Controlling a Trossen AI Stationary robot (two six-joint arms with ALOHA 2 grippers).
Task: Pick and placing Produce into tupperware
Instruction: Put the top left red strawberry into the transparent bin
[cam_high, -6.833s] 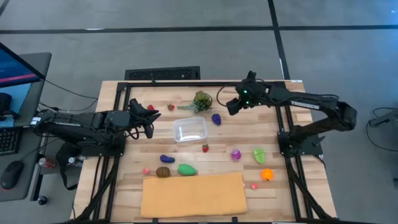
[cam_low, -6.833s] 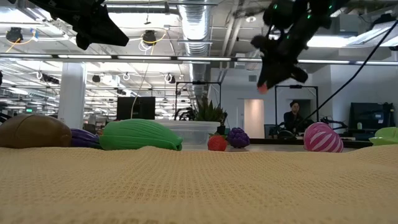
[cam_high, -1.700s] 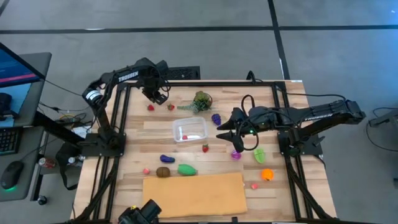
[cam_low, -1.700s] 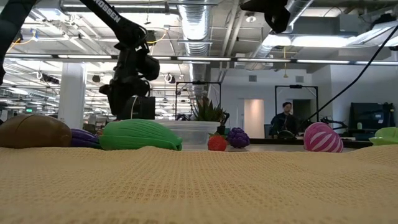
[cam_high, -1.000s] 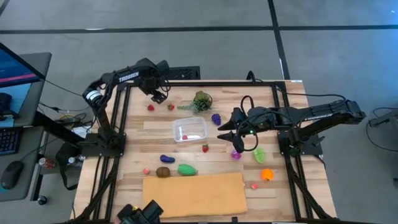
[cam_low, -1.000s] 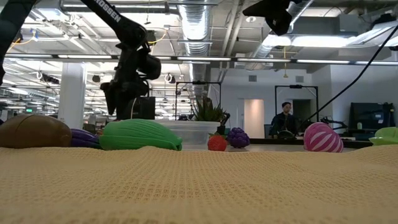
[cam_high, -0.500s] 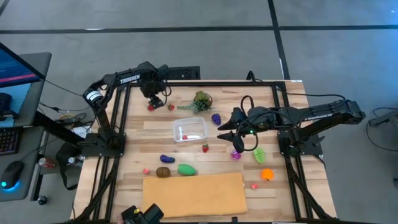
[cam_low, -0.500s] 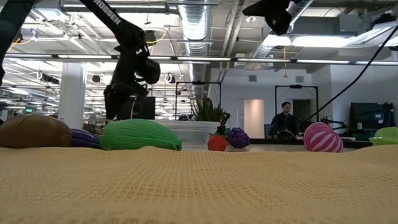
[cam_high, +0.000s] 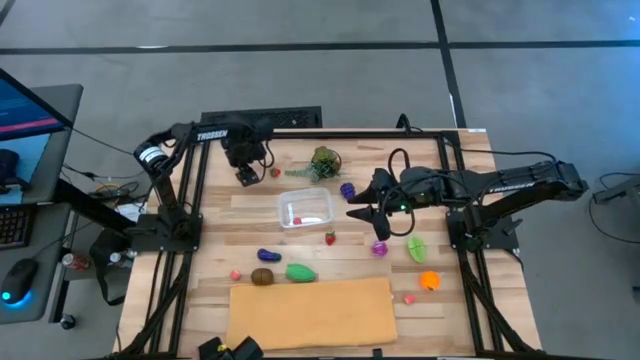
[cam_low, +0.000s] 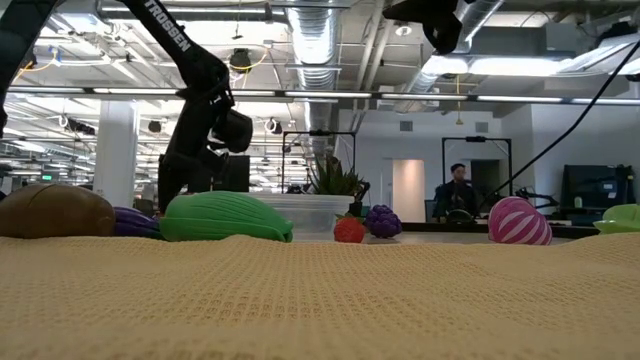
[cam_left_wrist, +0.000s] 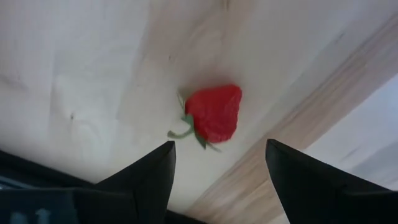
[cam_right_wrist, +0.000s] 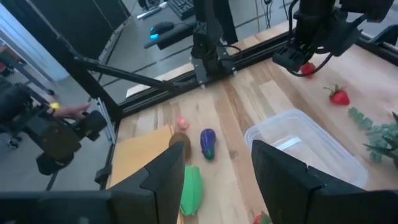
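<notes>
The small clear plastic rectangular tub with rounded corners (cam_high: 305, 208) is set on the wooden slatted table (cam_high: 440, 300), near its middle. One small red piece is seen inside it in the high view; what kind cannot be told. No other item is contained.

The left gripper (cam_high: 246, 177) is positioned low over the far left part of the table, pointing down. In the left wrist view its two dark fingers (cam_left_wrist: 147, 173) are spread apart, and a red toy strawberry with green leaves (cam_left_wrist: 213, 114) lies on the wood between and just ahead of them, untouched. A second red strawberry (cam_high: 275, 172) lies just beside it, towards the bushy green leafy bunch (cam_high: 323, 162).

The right gripper (cam_high: 360, 212) is held above the table just right of the tub, beside the purple toy grape cluster (cam_high: 347, 190). Its fingers (cam_right_wrist: 163, 180) are parted and nothing is held.

The remaining produce is spread over the table outside the tub: a third red strawberry (cam_high: 330, 238) just in front of the tub, a dark blue-purple piece (cam_high: 268, 256), a brown rounded piece (cam_high: 262, 276), a green oblong piece (cam_high: 300, 271), a pink-striped round piece (cam_high: 379, 249), a light green piece (cam_high: 417, 249) and an orange piece (cam_high: 429, 281). A flat tan-orange woven sheet (cam_high: 310, 312) is laid along the near edge.
</notes>
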